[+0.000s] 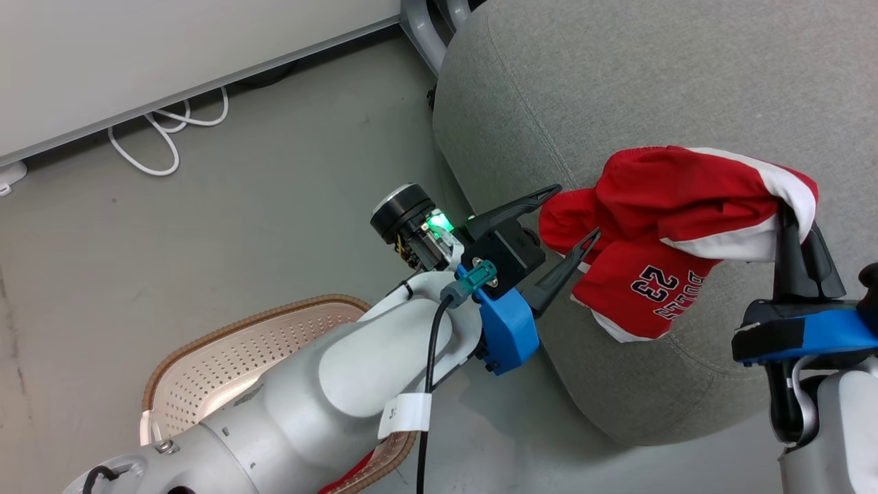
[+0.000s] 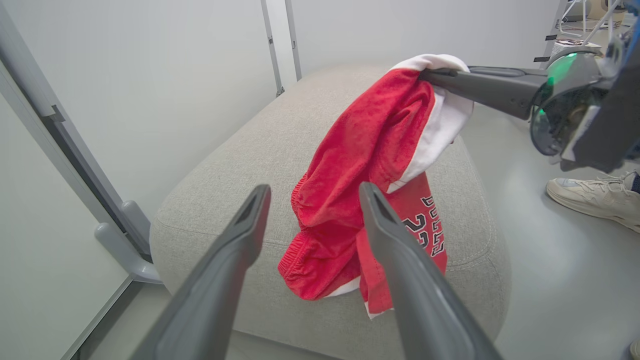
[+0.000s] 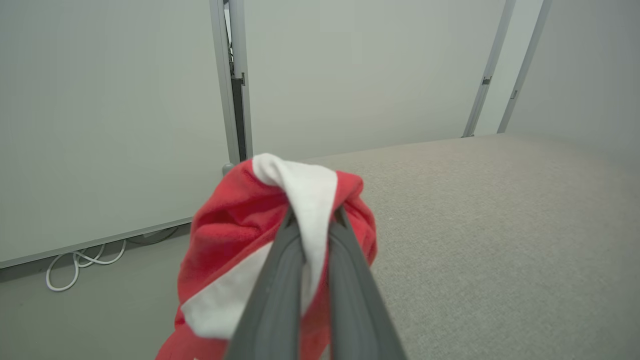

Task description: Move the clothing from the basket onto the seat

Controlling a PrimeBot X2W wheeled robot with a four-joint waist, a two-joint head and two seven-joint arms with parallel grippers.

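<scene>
on the left, the basket (image 1: 226, 357) sits on the floor (image 1: 240, 226), partly under the robot's pale arm (image 1: 329, 398), and a small bit of red (image 1: 346, 477) shows at its near edge; i cannot tell what that bit is. next comes the left gripper (image 1: 577, 210), with its two dark fingers spread wide and nothing between them; it points at the clothing (image 1: 658, 226) and is just beside it. the clothing is a bunched red bundle with a white stripe and black-and-white numbers. it hangs over the front edge of the big grey seat (image 1: 603, 89), and its low end looks like it touches the cushion. on the right, the right gripper (image 1: 799, 223) has its fingers pressed together on the white part at the top of the bundle and holds it up. i think the step now is putting the clothing down on the seat. the next move calls for the right gripper to bring it further in from the edge, go down, and then let go, so the bundle does not slide off to the floor.
</scene>
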